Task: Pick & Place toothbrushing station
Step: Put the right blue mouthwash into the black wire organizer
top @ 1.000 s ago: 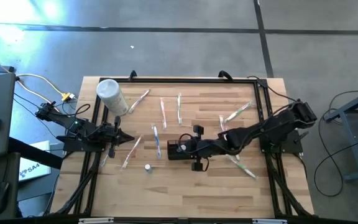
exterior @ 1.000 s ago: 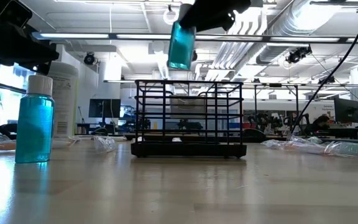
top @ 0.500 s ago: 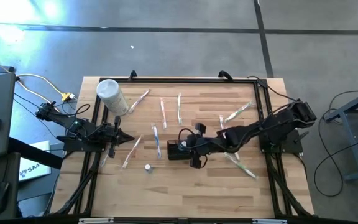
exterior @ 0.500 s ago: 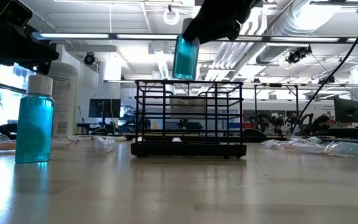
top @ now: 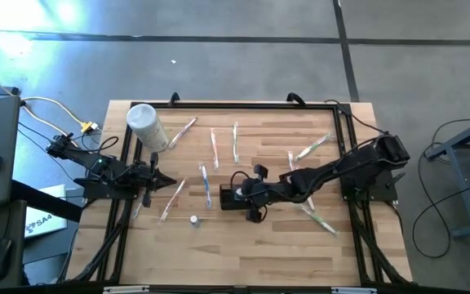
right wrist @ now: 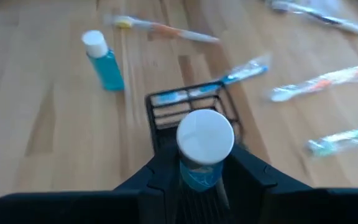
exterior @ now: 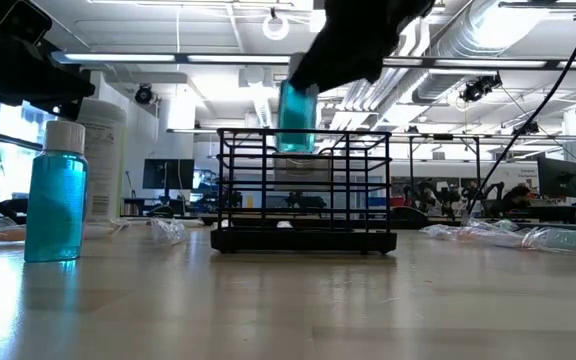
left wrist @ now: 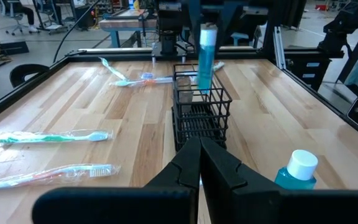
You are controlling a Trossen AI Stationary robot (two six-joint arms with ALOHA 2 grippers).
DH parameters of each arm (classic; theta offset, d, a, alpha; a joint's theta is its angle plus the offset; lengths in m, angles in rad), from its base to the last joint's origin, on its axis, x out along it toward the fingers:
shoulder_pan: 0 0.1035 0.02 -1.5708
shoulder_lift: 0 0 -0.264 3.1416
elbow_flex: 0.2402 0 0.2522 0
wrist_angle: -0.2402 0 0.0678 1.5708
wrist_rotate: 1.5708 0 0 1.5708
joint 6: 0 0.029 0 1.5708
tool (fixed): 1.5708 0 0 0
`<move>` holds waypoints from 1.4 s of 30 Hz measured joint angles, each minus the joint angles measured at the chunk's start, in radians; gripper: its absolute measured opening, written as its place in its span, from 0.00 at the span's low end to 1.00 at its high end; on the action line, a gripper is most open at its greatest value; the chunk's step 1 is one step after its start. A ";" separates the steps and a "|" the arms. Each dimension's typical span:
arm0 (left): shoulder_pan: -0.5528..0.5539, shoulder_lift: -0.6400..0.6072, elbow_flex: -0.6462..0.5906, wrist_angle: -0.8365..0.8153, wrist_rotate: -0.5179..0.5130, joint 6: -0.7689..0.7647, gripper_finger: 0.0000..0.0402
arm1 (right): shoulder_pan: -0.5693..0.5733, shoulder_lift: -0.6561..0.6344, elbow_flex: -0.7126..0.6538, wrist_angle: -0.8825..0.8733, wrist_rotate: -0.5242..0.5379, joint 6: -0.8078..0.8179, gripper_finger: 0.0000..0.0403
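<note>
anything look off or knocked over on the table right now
Nothing stands out. The black wire holder stands upright, the right gripper holds a blue bottle over it, and a second bottle stands upright. Wrapped toothbrushes lie scattered flat.

Overhead looks straight down, low camera level across the table (top: 300, 253); both wrists, perhaps closest, share the black holder (left wrist: 199, 112).

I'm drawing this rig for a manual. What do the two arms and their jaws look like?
Both arms are dark, nearly black, jointed segments on black frame mounts. The left gripper ends in two flat, matte-black tapered fingers. The right gripper has matching black angular fingers. Black cables trail from the right arm; no markings are legible.
</note>
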 joint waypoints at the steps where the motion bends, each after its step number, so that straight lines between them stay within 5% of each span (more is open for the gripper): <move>1: 0.000 0.000 0.000 0.000 0.000 0.000 0.01 | -0.004 0.011 0.000 0.001 -0.011 0.000 0.23; 18: 0.000 0.001 0.000 -0.003 0.000 0.000 0.01 | -0.050 0.095 0.001 0.034 -0.122 0.073 0.23; 42: 0.000 0.001 0.000 -0.004 0.000 0.000 0.01 | -0.066 0.135 0.003 0.027 -0.146 0.122 0.24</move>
